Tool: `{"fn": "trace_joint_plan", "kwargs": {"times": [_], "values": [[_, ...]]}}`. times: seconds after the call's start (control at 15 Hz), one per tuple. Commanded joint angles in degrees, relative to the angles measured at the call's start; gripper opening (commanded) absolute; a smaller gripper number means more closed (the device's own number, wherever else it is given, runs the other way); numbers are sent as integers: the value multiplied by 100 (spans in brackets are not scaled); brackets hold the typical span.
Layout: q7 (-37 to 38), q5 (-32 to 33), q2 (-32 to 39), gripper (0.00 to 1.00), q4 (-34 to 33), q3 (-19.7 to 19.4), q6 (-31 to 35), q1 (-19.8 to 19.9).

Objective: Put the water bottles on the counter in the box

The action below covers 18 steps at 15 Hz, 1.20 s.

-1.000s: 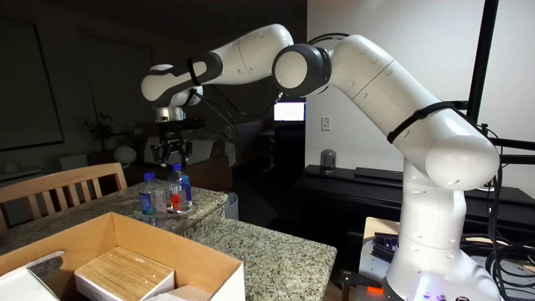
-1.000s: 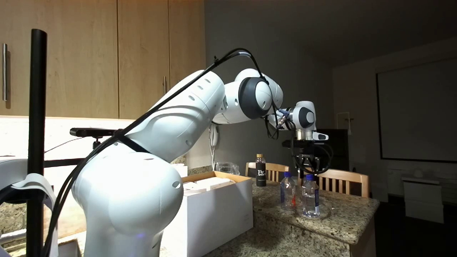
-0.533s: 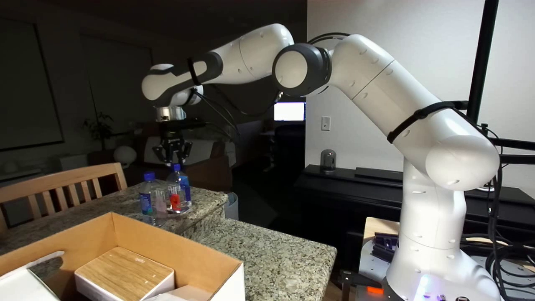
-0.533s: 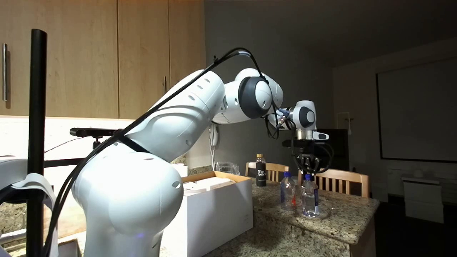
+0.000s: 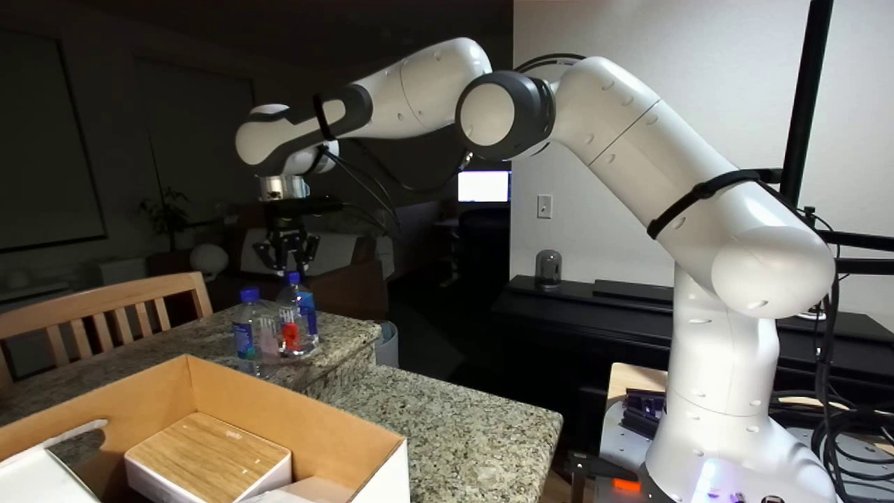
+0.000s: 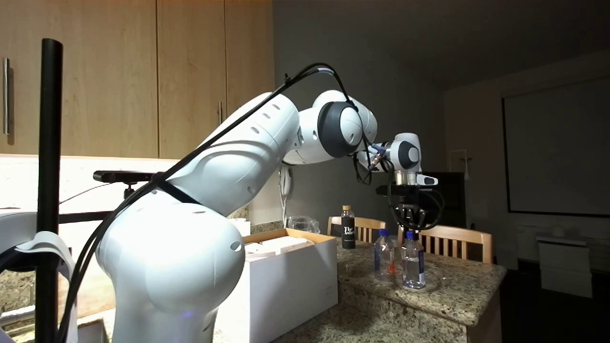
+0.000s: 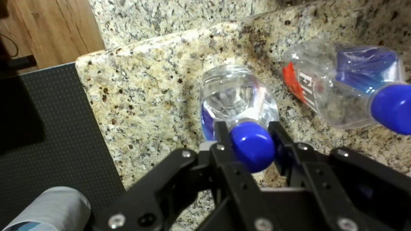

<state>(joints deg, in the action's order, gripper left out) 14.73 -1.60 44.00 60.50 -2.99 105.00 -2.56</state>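
Observation:
Two clear water bottles with blue caps stand on the raised granite counter [image 5: 349,339]. My gripper [image 5: 292,268] points down and is shut on the cap of the water bottle nearer the counter's end [image 5: 302,325]. In the wrist view the gripper's fingers [image 7: 248,130] flank the blue cap, and this partly filled bottle [image 7: 236,96] is upright or nearly so. I cannot tell if its base touches the counter. The second bottle [image 7: 348,85] stands beside it, apart from the gripper; it shows in an exterior view [image 6: 383,259]. The box [image 5: 300,423] is open, white outside and tan inside.
A wood-topped white package [image 5: 209,454] and other items lie in the box. A black bottle with a gold cap [image 6: 348,233] stands farther back on the counter. Wooden chairs [image 5: 105,300] stand behind. A pale bin [image 7: 53,208] is below the counter edge.
My gripper's fingers have closed around the cap. The gripper and that bottle have hardly moved in the exterior views. The second bottle and box have not moved.

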Motion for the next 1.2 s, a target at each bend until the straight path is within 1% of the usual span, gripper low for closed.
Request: {"fn": "trace_joint_plan", "kwargs": {"times": [0.0,0.2,0.33,0.53,0.6,0.67,0.73,1.0,1.13], "values": [[-11,2,-508,15,17,79,-482,-27],[-42,-3,-850,15,-146,125,-1059,-88],[-25,65,-1091,15,-341,126,-1574,-198],[-4,220,-1413,15,-706,133,-2200,-466],[-29,228,-1445,15,-951,155,-2451,-551],[-34,238,-1549,15,-1016,175,-2572,-665],[-81,211,-1545,15,-1240,206,-2771,-754],[-302,173,-1567,15,-1667,364,-3080,-1147],[-439,188,-1524,15,-1743,449,-3075,-1360]]}}
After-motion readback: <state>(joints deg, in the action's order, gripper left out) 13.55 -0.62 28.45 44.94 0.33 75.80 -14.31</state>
